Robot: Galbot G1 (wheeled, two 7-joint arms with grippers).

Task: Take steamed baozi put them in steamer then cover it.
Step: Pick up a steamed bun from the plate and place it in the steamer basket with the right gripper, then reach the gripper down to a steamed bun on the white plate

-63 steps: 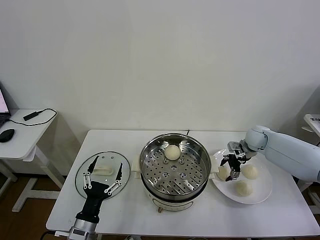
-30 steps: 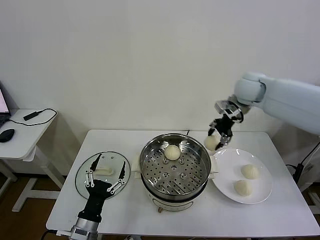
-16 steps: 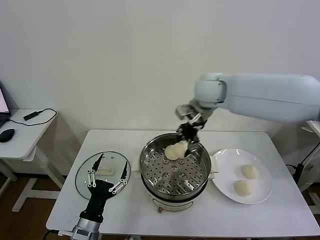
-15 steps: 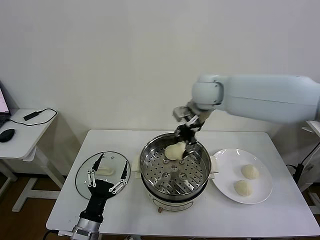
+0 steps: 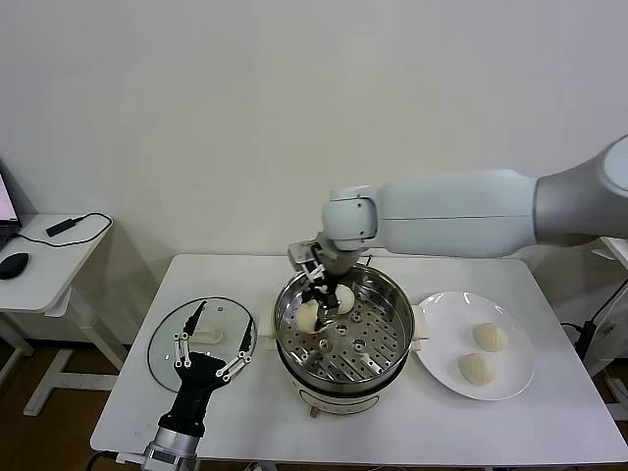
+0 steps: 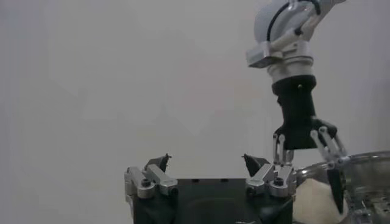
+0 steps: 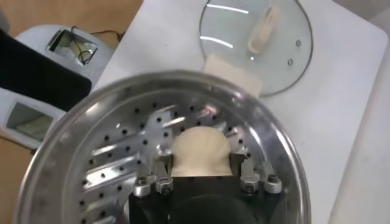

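Note:
The steamer (image 5: pixel 388 294) stands mid-table, its perforated tray (image 7: pixel 109 170) showing. My right gripper (image 5: pixel 313 304) reaches into its left part, shut on a cream-white steamed baozi (image 5: pixel 308 316), which in the right wrist view sits pinched between the two fingers as baozi (image 7: pixel 200 152). A second baozi (image 5: pixel 344 298) lies on the tray at the back. Two more baozi (image 5: pixel 490 337) (image 5: pixel 477 368) lie on the white plate (image 5: pixel 442 324). The glass cover (image 5: pixel 162 348) lies flat at the left, and my left gripper (image 5: pixel 208 345) stands open high above it.
A side table (image 5: pixel 39 260) with a mouse and a cable stands at the far left. My right arm (image 5: pixel 461 211) spans above the table's back right. In the left wrist view my right gripper (image 6: pixel 308 176) hangs at the steamer rim (image 6: pixel 365 158).
My right gripper has carried the baozi from the plate side across the steamer to its left part and lowered it inside. The left gripper has stayed over the cover.

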